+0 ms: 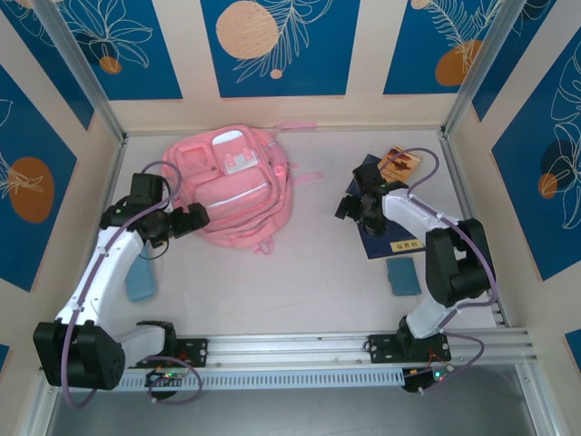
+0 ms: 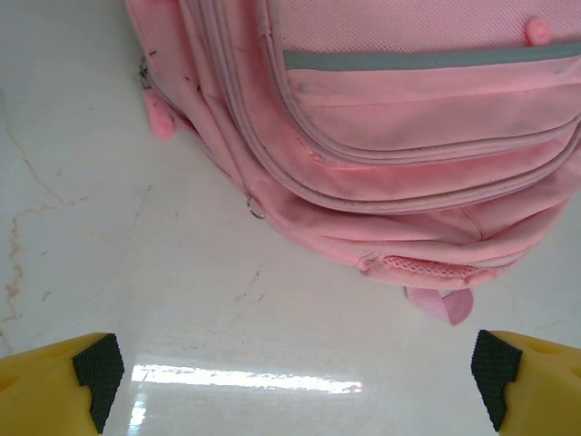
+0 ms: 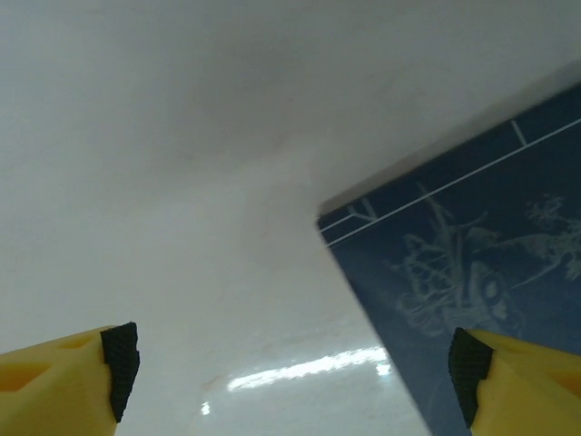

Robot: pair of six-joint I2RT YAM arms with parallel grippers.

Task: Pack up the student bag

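The student bag (image 1: 234,195), a soft pink backpack with pale zipper lines and front pockets, lies flat, pockets facing up, on the worktop's (image 1: 300,291) far-left part, straps trailing right.

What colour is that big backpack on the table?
The student bag is pink, best seen from the top external view.

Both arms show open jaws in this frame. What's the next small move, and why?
Probably lower the right gripper and close on the edge of the dark blue book. Its open jaws straddle that edge, one over bare table and one over the cover. Nothing is held, and the book lies outside the student bag.
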